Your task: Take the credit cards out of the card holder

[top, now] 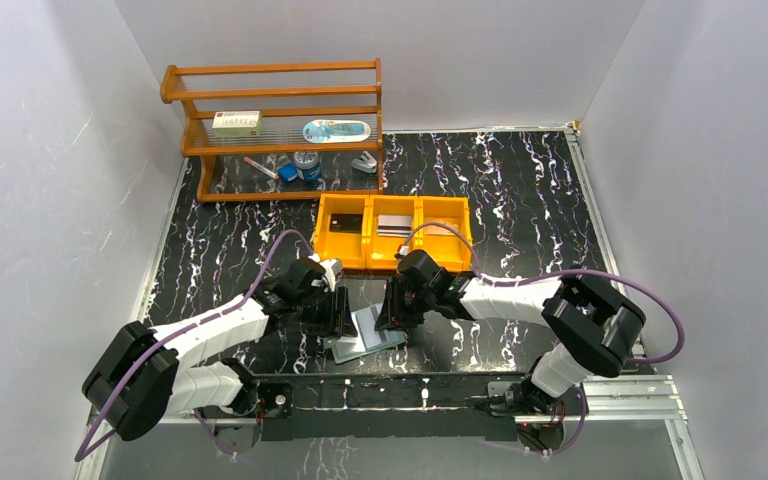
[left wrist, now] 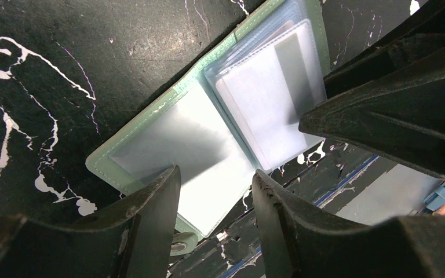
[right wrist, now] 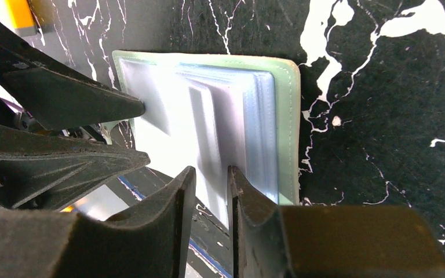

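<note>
The holder [top: 372, 340] lies open, pockets up, on the black marbled desk [top: 520, 200] close to its near edge, between the two arms and just in front of the orange tray [top: 445, 225]. The left tool [left wrist: 215, 172] is spread over the holder's left panel at that panel's near edge. In the right wrist view one of its fingers touches the glossy face of the panel, and the other sits lower, beside the edge. The right tool [right wrist: 211, 169] stands over the near edge of the right panel, where the stack of clear pockets fans up. Its fingers are almost together, with only a narrow slit between them. Pale plastic shows in that slit, but I cannot tell whether they pinch a pocket, a card, or nothing. A greyer strip shows through the stacked pockets, and it is unclear whether that is a card. Several cards lie in the tray: a black card [top: 345, 224] in the left compartment, a few silver cards [top: 393, 225] in the middle one and an orange-ish card in the right one.
</note>
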Controlling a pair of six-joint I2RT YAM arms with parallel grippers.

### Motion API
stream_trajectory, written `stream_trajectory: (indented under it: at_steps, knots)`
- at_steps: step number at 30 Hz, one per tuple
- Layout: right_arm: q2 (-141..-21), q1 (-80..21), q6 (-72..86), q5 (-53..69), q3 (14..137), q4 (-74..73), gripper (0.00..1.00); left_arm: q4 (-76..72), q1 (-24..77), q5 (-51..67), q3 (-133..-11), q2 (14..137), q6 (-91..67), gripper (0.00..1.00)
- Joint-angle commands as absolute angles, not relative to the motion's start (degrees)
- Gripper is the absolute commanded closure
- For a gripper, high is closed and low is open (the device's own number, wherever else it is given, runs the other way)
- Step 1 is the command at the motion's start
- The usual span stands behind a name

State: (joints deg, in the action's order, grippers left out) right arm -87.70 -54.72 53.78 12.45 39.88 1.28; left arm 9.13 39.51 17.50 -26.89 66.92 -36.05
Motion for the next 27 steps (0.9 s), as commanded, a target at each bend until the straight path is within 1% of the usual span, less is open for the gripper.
stream_trajectory:
  at_steps: [1, 3, 12, 19, 24, 27]
  knots:
    - [-87.5, -55.6, 52.6, 9.7, 43.1, -1.6, 0.63, 10.3, 39.6, 15.6, -25.6, 66.6, -35.8, 0.53]
    - [-87.2, -55.6, 52.3, 9.2, 43.7, -3.0, 0.56, 10.4, 39.6, 15.6, -25.6, 66.5, -35.8, 0.53]
    - [-85.3, -56.7, 51.8, 6.7, 45.8, -6.1, 0.55, 10.3, 39.6, 15.6, -25.8, 66.8, -35.7, 0.53]
    - [-84.6, -57.5, 50.9, 5.9, 47.0, -7.8, 0.61, 10.4, 39.7, 15.5, -25.7, 66.6, -35.7, 0.53]
    - [-84.4, -58.1, 50.9, 4.6, 47.7, -8.9, 0.71, 10.4, 39.6, 15.6, -25.7, 66.4, -35.6, 0.53]
    - [-84.3, -58.3, 50.7, 4.2, 48.2, -9.6, 0.75, 10.4, 39.6, 15.6, -25.7, 66.6, -35.6, 0.53]
